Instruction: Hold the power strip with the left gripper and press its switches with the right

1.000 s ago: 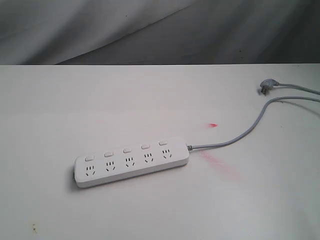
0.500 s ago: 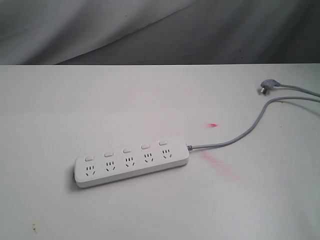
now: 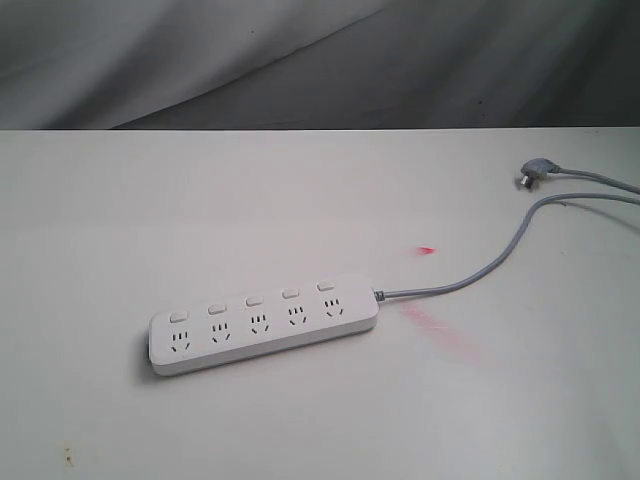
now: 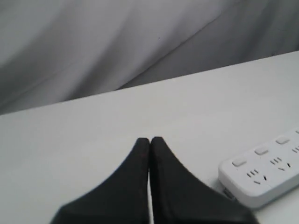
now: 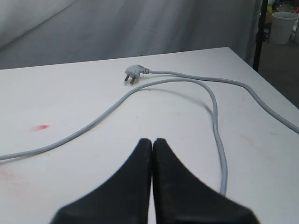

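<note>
Your left gripper (image 4: pixel 150 140) has its two black wedge fingers pressed together tip to tip, with nothing between them. It points across the bare white tabletop (image 3: pixel 120 220). In the left wrist view, one end of the power strip (image 4: pixel 264 175) lies off to the side of the fingers, near but clearly apart from them.

In the exterior view, the power strip lies flat on the tabletop, left of the middle and toward the front. It is slanted, so its right end sits farther back than its left. The five switches (image 3: pixel 254 299) run in a row along its far edge, one behind each of the sockets (image 3: pixel 295 316).

The grey cord (image 3: pixel 500 255) leaves the power strip's right end, runs right, bends toward the back and goes off the right edge. A small red mark (image 3: pixel 427 249) sits just behind the start of the cord. A faint pink smear (image 3: pixel 435 328) lies just in front of it.

Near the back right, the grey plug (image 3: pixel 532 172) rests on the tabletop with its prongs facing left, well apart from the power strip.

Your right gripper (image 5: pixel 152 141) is also closed, its fingers touching along their length and empty. The cord loops across the tabletop ahead of its tips, and the plug lies farther on. A rumpled grey cloth (image 3: pixel 300 60) hangs behind the tabletop.
</note>
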{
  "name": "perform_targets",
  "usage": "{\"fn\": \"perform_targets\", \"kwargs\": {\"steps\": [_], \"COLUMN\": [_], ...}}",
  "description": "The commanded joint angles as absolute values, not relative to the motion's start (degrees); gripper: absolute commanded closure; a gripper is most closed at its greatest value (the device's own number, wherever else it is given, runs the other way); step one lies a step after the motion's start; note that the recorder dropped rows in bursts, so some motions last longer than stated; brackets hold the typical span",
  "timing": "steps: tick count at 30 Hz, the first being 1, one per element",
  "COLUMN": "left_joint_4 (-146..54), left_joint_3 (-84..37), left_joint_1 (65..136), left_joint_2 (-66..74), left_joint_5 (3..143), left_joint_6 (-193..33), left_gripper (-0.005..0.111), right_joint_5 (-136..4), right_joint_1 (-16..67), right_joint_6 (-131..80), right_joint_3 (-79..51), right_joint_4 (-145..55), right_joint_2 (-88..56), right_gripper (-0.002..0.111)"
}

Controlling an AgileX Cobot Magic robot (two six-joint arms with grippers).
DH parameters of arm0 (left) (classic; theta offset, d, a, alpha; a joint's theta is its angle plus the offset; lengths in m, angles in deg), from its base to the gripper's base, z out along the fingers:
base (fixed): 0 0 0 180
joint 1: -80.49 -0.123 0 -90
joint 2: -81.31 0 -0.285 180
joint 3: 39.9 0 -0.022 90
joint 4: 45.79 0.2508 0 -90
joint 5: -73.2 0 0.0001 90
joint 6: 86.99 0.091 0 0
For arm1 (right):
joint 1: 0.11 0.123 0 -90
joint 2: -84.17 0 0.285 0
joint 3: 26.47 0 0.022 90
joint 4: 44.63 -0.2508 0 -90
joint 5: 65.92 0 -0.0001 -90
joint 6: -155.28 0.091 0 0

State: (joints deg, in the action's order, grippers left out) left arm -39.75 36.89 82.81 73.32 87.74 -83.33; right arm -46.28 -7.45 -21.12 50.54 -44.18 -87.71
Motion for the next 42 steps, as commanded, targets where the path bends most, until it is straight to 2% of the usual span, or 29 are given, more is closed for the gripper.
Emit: {"fn": "perform_targets", "kwargs": {"steps": [1, 11, 20, 24, 30, 36, 42], "left_joint_4": [-39.23, -38.57, -42.31, -61.12, -88.71, -100.54, -107.0], "left_joint_3": [30.63, 5.18, -11.57, -15.04, -18.8, -18.97, -18.97], "left_joint_1": [83.13, 82.62, 70.93, 66.28, 61.99, 55.25, 47.85], "left_joint_2": [70.65, 43.46, 29.83, 24.5, 17.77, 12.24, 3.21], "left_joint_5": [84.09, 83.65, 84.37, 88.43, 104.77, 114.91, 132.28], "left_joint_6": [-84.24, -89.15, -88.47, -66.66, -23.06, -3.9, 18.87], "left_gripper": [0.104, 0.104, 0.104, 0.104, 0.104, 0.104, 0.104], "right_joint_5": [-46.54, -46.54, -46.54, -46.54, -46.54, -46.54, -46.54], "right_joint_1": [-7.52, -7.52, -7.52, -7.52, -7.52, -7.52, -7.52], "right_joint_6": [-21.08, -21.08, -21.08, -21.08, -21.08, -21.08, -21.08], "right_joint_3": [50.75, 50.75, 50.75, 50.75, 50.75, 50.75, 50.75], "right_joint_4": [-44.27, -44.27, -44.27, -44.27, -44.27, -44.27, -44.27], "right_joint_2": [-88.04, -88.04, -88.04, -88.04, -88.04, -88.04, -88.04], "right_gripper": [0.108, 0.108, 0.108, 0.108, 0.108, 0.108, 0.108]}}
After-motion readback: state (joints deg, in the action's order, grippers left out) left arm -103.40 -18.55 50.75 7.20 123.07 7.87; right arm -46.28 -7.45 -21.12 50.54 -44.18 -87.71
